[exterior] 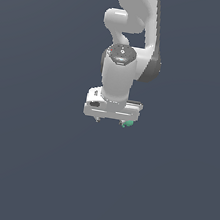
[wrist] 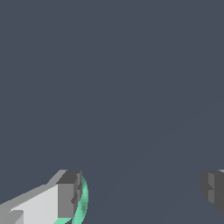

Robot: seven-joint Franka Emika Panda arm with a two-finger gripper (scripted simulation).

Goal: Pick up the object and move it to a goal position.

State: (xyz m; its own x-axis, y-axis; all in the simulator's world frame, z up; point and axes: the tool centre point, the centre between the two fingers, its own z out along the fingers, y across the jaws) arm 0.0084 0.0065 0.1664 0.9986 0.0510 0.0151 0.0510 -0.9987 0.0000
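The white gripper hangs from the arm with its fingers pointing down and its jaws spread wide. The small teal-green object shows as a sliver at the tip of the finger on the exterior view's right. In the wrist view the gripper is open. The object lies against the inner face of one grey fingertip, mostly hidden behind it. The other fingertip stands far from the object. Nothing is between the jaws except this teal edge.
A plain dark grey-blue surface fills both views. The white arm rises above the gripper in the exterior view. No goal marker or other object shows.
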